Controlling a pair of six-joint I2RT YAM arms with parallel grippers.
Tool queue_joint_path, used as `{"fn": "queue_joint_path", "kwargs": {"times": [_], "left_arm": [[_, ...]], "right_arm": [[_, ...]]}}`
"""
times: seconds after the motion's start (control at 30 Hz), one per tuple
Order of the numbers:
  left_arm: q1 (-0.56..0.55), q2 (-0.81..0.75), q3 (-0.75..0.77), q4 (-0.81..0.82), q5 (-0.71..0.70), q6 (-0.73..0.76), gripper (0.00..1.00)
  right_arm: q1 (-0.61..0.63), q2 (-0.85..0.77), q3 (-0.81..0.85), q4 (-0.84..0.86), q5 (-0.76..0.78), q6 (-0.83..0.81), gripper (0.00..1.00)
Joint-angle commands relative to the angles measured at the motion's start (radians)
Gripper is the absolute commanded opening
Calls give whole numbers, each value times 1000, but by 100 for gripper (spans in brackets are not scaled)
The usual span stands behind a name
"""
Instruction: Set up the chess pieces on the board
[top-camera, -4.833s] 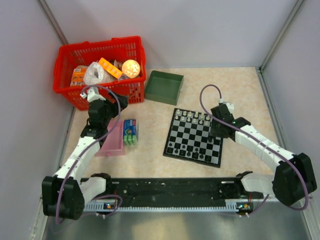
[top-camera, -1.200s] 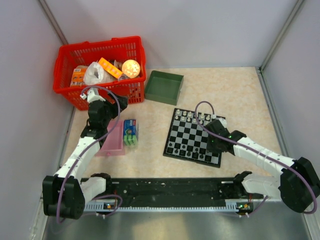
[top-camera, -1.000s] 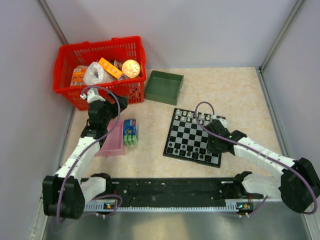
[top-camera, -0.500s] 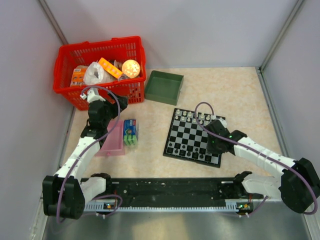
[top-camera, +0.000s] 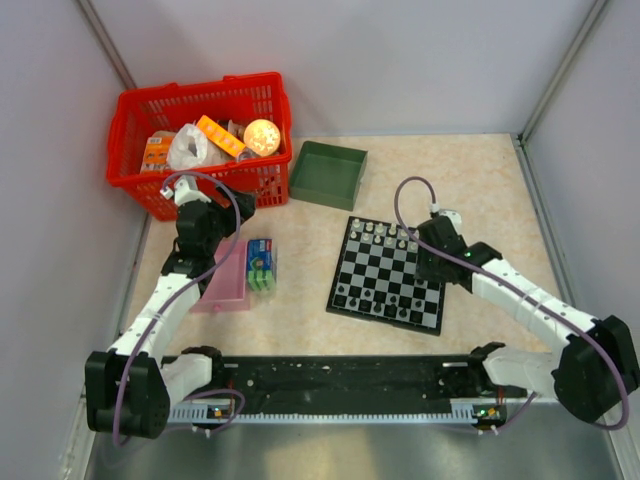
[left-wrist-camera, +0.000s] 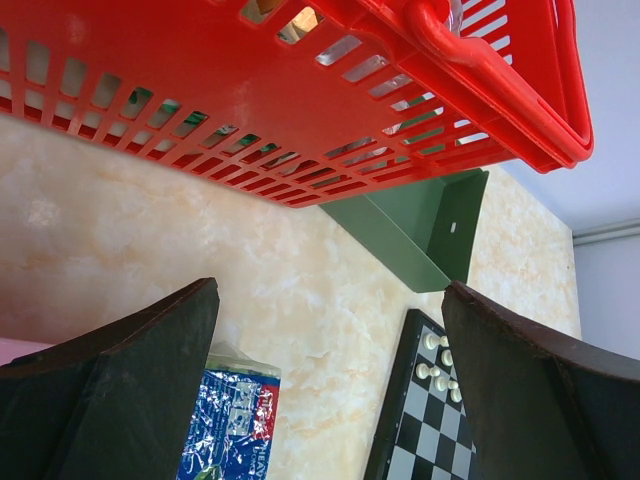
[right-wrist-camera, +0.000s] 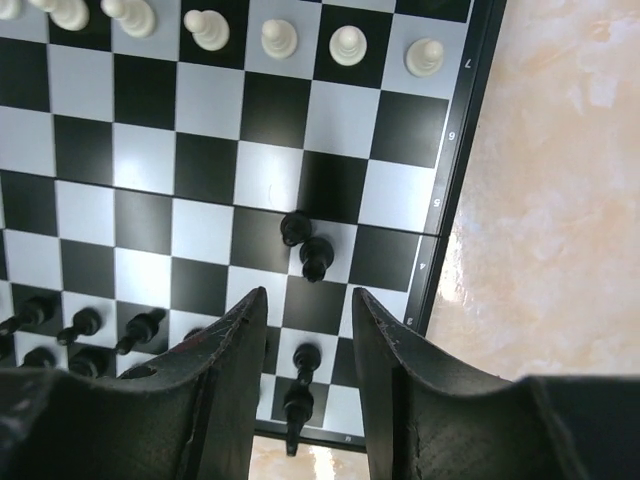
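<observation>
chessboard (top-camera: 388, 275) flat on tabletop (top-camera: 470, 180). white pieces (right-wrist-camera: 280, 37) line far edge, black pieces (right-wrist-camera: 317, 257) on near side. right gripper (right-wrist-camera: 310, 297) above board, fingers slightly apart, apparently empty. left gripper (left-wrist-camera: 330, 288) fingers wide apart near red basket (left-wrist-camera: 300, 110).

The board (right-wrist-camera: 340, 118) has a smooth, slightly glossy surface that reflects the light, and the chess pieces (right-wrist-camera: 347, 45) look like shiny moulded plastic. The basket (left-wrist-camera: 200, 90) is glossy red plastic lattice. The green tray (left-wrist-camera: 420, 225) looks more matt, and the counter (left-wrist-camera: 150, 240) is smooth with a marble-like pattern.
</observation>
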Motion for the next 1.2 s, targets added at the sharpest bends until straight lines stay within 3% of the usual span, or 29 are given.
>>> {"fn": "queue_joint_path", "kwargs": {"times": [0.0, 0.43, 0.87, 1.17], "left_arm": [[7, -20, -2, 45, 4, 9, 99], [8, 11, 3, 60, 10, 3, 99], [8, 15, 1, 59, 10, 6, 99], [10, 15, 4, 62, 9, 3, 99]], "right_arm": [[-42, 64, 38, 62, -25, -76, 39], [-48, 167, 13, 159, -64, -113, 35], [-50, 193, 8, 134, -52, -126, 27], [-50, 187, 4, 117, -61, -127, 33]]}}
